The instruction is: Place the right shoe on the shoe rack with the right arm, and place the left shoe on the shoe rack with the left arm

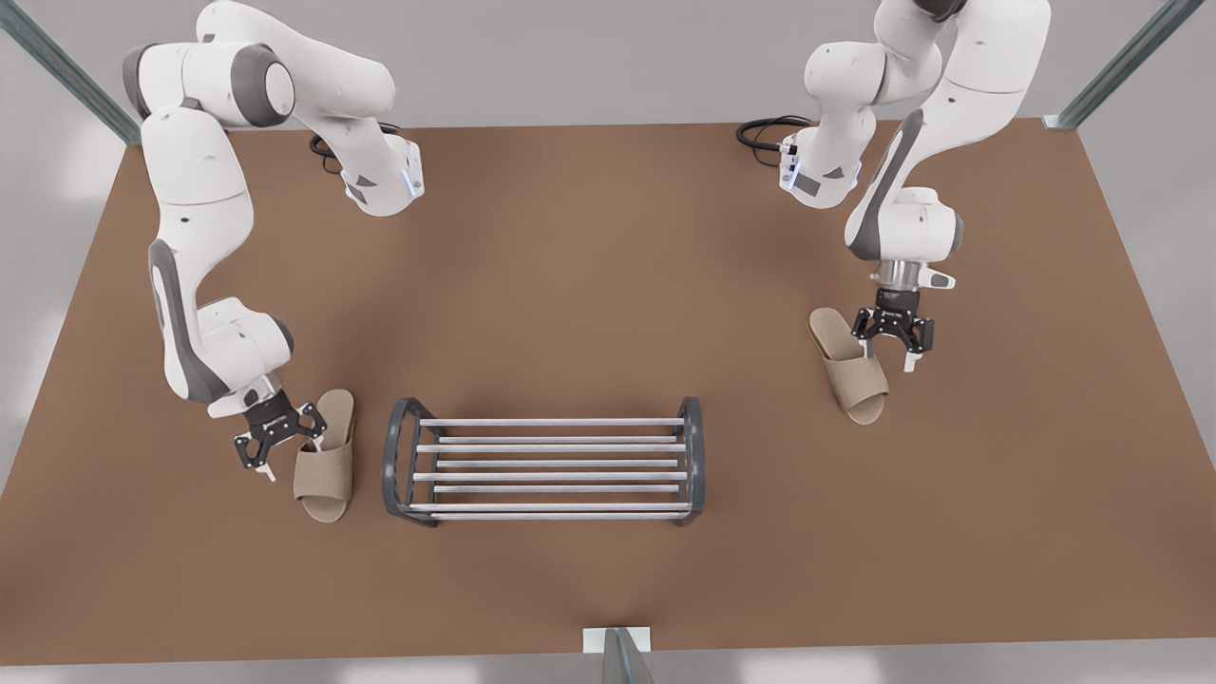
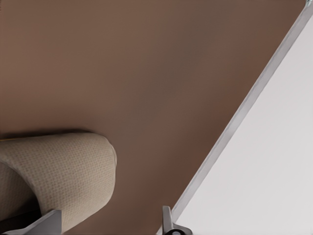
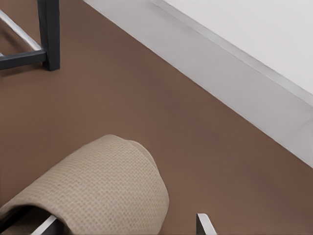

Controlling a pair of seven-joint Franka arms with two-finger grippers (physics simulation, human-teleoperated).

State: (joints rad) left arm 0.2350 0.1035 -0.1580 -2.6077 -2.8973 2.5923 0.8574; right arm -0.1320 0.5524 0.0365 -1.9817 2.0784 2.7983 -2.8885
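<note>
Shoe rack (image 1: 544, 462): low dark-grey frame with silvery bars, standing on the brown table (image 1: 608, 285), toward its near edge, nothing on it.
Right shoe (image 1: 326, 456): beige slipper flat on the table, just beside the rack's end hoop on the front view's left, apart from it.
Right gripper (image 1: 295, 458): down at the right shoe, fingers spread wide and holding nothing; in the right wrist view one finger (image 3: 204, 224) outside the slipper's upper, the other at its opening, a rack leg nearby.
Left shoe (image 1: 848, 363): matching slipper flat on the table, well apart from the rack, on the front view's right.
Left gripper (image 1: 888, 357): low over the left shoe, fingers likewise apart; in the left wrist view one finger (image 2: 167, 220) beside the upper, the other at the opening.
</note>
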